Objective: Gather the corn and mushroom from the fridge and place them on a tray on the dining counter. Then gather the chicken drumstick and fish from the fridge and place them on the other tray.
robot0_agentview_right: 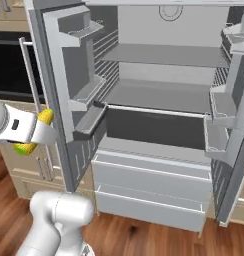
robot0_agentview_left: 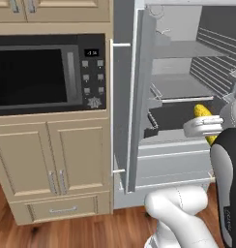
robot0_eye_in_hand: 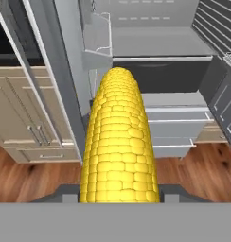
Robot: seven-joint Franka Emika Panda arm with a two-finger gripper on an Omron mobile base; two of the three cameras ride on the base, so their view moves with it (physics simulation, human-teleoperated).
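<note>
The gripper [robot0_eye_in_hand: 119, 196] is clamped on the corn [robot0_eye_in_hand: 118, 151], held in the air in front of the open fridge [robot0_agentview_right: 159, 125], whose left door [robot0_agentview_right: 59, 90] stands beside the microwave [robot0_agentview_left: 42, 72].

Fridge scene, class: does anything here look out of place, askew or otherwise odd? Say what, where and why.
Nothing is spilled or damaged. The one thing out of place is the corn: it is outside the fridge, clamped in the gripper, sticking out both sides. Both fridge doors stand wide open and its shelves look bare.
</note>
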